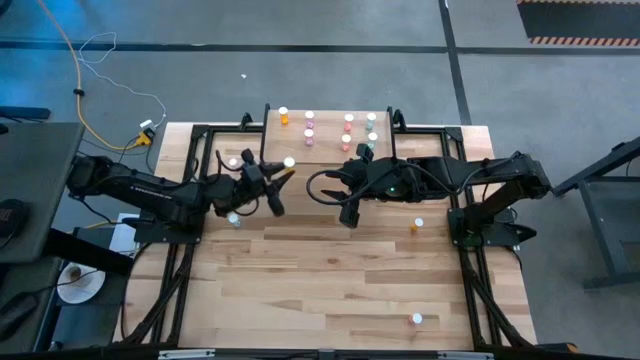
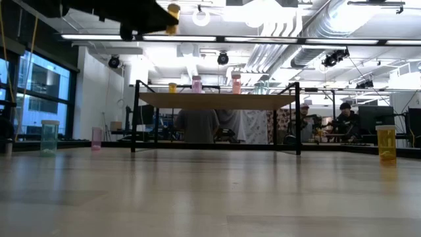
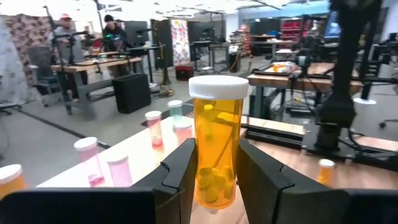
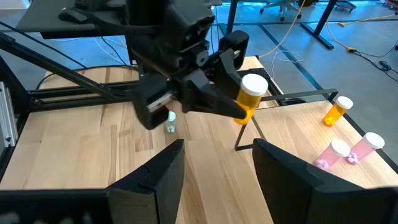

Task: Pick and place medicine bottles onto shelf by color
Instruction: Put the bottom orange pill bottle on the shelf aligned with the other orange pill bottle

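My left gripper [image 1: 287, 168] is shut on an orange medicine bottle [image 3: 216, 143] with a white cap, held in the air just near of the shelf's near left corner. The shelf [image 1: 330, 130] stands at the table's far middle on thin black legs. On it stand orange [image 4: 336, 112] and pink [image 4: 333, 155] bottles, with several more toward its right end. My right gripper [image 1: 335, 198] hangs open near of the shelf, pointing toward the left gripper, with nothing between its fingers [image 4: 168, 168]. My left gripper pinches the lower half of the orange bottle's body [image 3: 214, 162] between its two fingers [image 3: 183, 171], one on each side. The fingers lie level and come from the table's left. The bottle stands upright, white cap [image 3: 217, 87] up, lifted clear of the table.
Loose bottles stand on the table: a teal one [image 1: 233, 219] and a pink one [image 2: 97, 137] at the left, an orange one [image 1: 418, 226] at the right, and one [image 1: 417, 320] near the front right. The table's near half has free room. People sit in the room behind.
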Available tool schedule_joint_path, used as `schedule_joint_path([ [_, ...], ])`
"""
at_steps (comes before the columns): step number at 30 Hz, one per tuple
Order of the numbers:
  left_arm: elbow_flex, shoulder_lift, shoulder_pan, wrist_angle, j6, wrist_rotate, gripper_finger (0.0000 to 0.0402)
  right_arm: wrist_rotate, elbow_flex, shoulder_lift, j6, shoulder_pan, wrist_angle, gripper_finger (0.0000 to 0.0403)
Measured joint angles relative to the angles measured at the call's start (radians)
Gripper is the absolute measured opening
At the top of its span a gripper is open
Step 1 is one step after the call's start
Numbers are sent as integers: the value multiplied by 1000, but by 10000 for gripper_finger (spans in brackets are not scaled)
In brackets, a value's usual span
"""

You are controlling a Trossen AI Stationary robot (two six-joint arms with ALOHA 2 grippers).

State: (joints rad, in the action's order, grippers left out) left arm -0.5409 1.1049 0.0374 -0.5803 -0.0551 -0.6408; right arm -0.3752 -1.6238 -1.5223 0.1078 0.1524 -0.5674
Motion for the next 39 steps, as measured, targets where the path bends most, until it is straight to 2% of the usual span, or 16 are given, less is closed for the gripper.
schedule_joint_path([
  [19,161,0,142,-204,11,2,92,0,0,0,0,0,-24,181],
  [29,215,1,257,-280,72,60,92,0,0,0,0,0,-24,181],
  [39,226,81,286,-363,121,61,92,0,0,0,-3,0,-24,181],
])
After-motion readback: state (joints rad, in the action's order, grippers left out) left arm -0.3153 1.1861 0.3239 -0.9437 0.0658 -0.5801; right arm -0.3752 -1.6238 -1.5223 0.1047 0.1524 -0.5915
